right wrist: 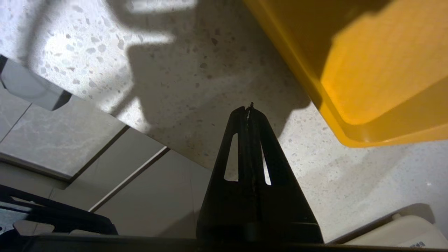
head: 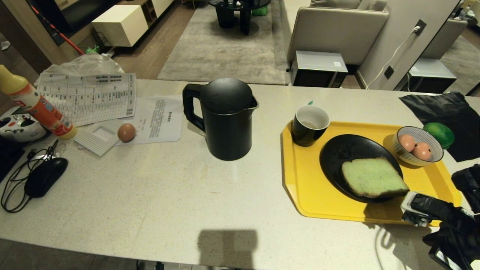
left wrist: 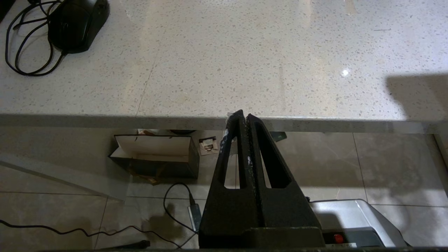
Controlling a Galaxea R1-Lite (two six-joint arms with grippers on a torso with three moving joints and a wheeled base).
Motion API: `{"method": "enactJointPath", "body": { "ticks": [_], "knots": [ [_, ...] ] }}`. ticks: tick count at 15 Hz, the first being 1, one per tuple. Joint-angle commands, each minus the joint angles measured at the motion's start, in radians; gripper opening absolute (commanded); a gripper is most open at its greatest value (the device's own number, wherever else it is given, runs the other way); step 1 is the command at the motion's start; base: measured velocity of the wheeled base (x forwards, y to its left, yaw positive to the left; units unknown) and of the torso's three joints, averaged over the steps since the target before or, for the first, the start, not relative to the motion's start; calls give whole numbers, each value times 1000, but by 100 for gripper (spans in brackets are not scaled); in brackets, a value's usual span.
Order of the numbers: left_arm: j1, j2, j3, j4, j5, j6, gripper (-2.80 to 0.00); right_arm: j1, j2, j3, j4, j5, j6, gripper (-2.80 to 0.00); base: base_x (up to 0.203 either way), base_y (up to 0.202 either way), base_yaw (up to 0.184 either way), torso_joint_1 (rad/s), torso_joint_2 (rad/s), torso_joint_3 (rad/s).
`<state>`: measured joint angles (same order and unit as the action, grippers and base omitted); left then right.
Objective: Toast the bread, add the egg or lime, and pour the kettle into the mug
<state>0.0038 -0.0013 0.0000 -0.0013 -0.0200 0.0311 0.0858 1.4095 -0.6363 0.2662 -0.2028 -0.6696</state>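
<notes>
The black kettle (head: 226, 119) stands mid-counter, handle to the left. On the yellow tray (head: 311, 187) sit the mug (head: 310, 125), a black plate (head: 330, 157) bearing the bread (head: 373, 177), and a striped bowl (head: 431, 148) with two eggs (head: 414, 146). The lime (head: 440, 133) lies just behind the bowl. Another egg (head: 126, 132) rests on papers at the left. My right arm (head: 438, 215) reaches in at the lower right. Its right gripper (right wrist: 249, 108) is shut and empty over the counter beside the tray's (right wrist: 378, 70) near corner. My left gripper (left wrist: 244, 114) is shut, parked by the counter's front edge.
Printed papers (head: 88, 97), a squeeze bottle (head: 37, 107) and a wired mouse (head: 45, 176) crowd the counter's left. A black cloth (head: 446, 108) lies at the far right. An open box (left wrist: 154, 154) and cables lie on the floor under the counter.
</notes>
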Motion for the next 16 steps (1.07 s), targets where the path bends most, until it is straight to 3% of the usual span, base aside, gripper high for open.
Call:
{"method": "enactJointPath", "body": {
  "ticks": [1, 7, 16],
  "knots": [
    [1, 0, 0, 0, 0, 0, -280, 26, 43, 12, -24, -1, -3, -280, 0, 0, 0, 0, 0, 0],
    [1, 0, 0, 0, 0, 0, -280, 75, 79, 24, -93, -1, 4, -280, 0, 0, 0, 0, 0, 0],
    [1, 0, 0, 0, 0, 0, -280, 135, 95, 33, -94, -1, 33, -280, 0, 0, 0, 0, 0, 0]
  ]
}}
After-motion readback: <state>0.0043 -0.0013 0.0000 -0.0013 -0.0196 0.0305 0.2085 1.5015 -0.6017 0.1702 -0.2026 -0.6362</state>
